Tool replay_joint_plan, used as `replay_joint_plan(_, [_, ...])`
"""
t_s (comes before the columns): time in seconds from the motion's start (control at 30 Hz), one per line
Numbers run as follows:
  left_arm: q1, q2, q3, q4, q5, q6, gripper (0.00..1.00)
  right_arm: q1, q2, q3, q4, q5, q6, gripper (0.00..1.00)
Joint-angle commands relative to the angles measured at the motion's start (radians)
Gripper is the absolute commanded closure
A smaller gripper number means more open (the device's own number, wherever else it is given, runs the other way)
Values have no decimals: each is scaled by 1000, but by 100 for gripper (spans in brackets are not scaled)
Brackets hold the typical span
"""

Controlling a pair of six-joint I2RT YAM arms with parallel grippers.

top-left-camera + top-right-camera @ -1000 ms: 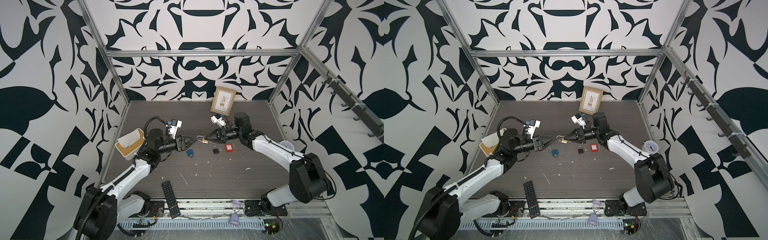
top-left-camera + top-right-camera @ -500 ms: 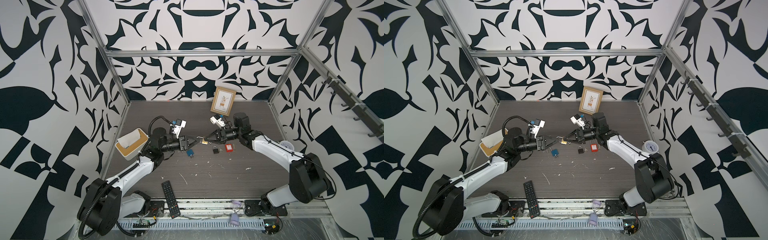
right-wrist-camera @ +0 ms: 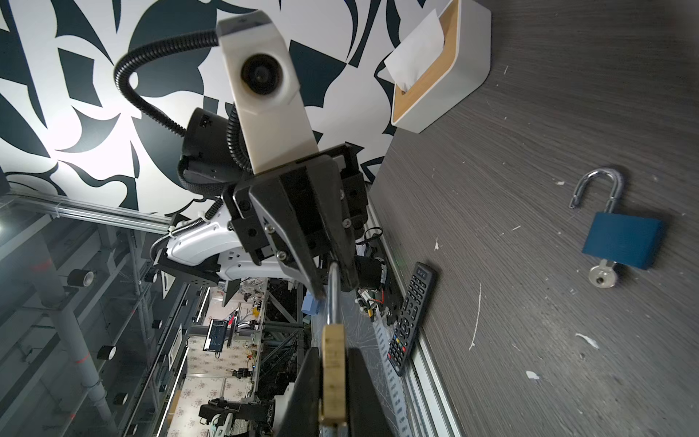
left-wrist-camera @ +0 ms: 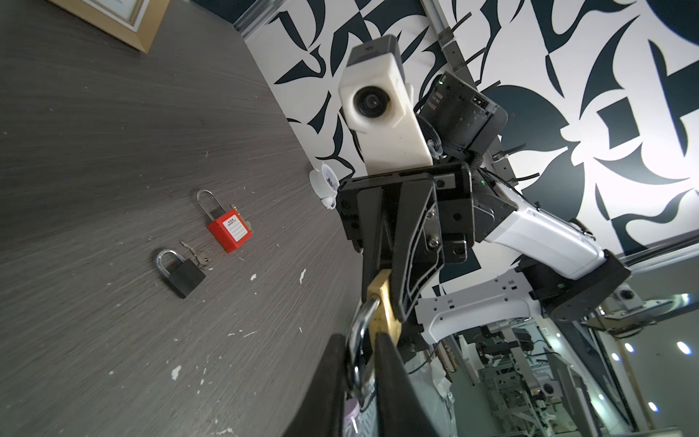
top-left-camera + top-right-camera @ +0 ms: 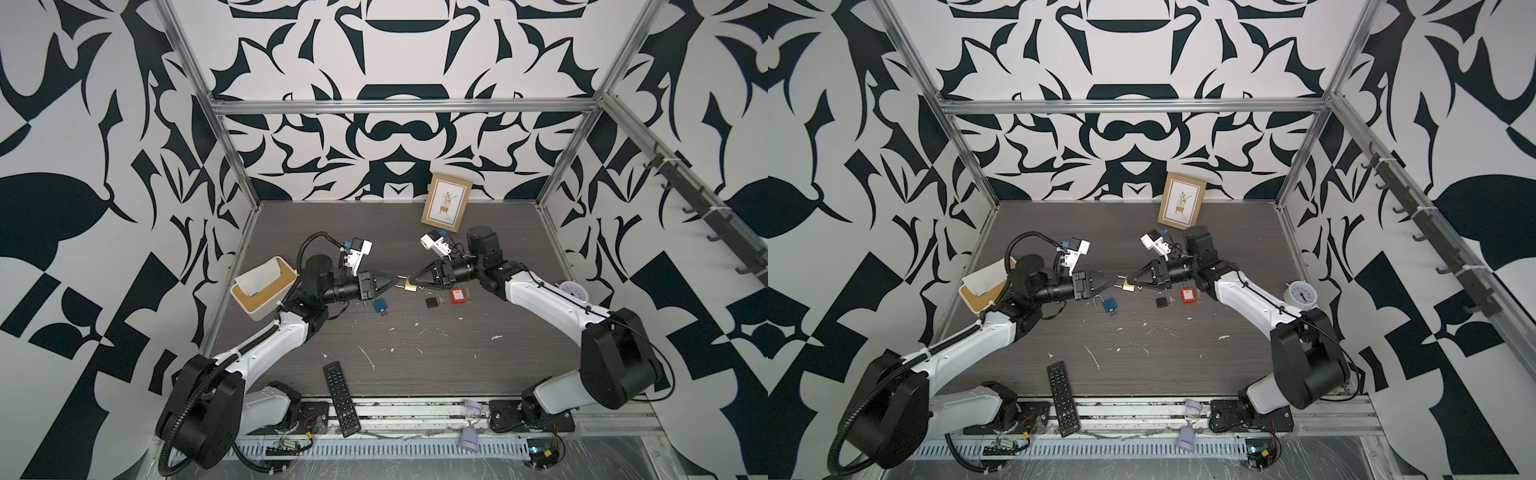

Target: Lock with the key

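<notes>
**Inspector A:** How is the small brass padlock (image 3: 333,370) held?

**Inspector B:** Mid-table, above the grey wood-grain tabletop (image 5: 415,365). The right gripper (image 5: 412,281) pinches its body. The left gripper (image 5: 392,279) is closing around its silver shackle (image 4: 359,329), probably so that one braces while the other pushes. I cannot make out its key.

**Inspector A:** Room to move?

**Inspector B:** The black remote control (image 5: 341,399) lies well apart at the front edge. An open blue padlock (image 5: 379,305) lies under the left gripper. A black padlock (image 5: 431,300) and a red padlock (image 5: 457,296) crowd the right. The wooden picture frame (image 5: 446,208) leans at the back wall.
</notes>
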Motion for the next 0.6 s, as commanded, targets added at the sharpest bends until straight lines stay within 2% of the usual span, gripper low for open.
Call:
replay_joint_plan(0.0, [-4, 4, 32, 31, 4, -1, 88, 5, -40, 16, 13, -20, -18, 100])
replay_joint_plan(0.17, [-4, 7, 30, 41, 1, -10, 100, 5, -41, 14, 12, -16, -20, 100])
replay_joint_plan(0.27, [-4, 10, 35, 45, 5, -34, 100, 6, -45, 9, 13, -2, -33, 100])
replay_joint_plan(0.43, [-6, 21, 37, 133, 42, -146, 100, 6, -67, 2, 5, 55, -82, 100])
replay_joint_plan(0.57, [-22, 17, 46, 131, 38, -160, 100, 7, -61, -3, 36, 68, -81, 100])
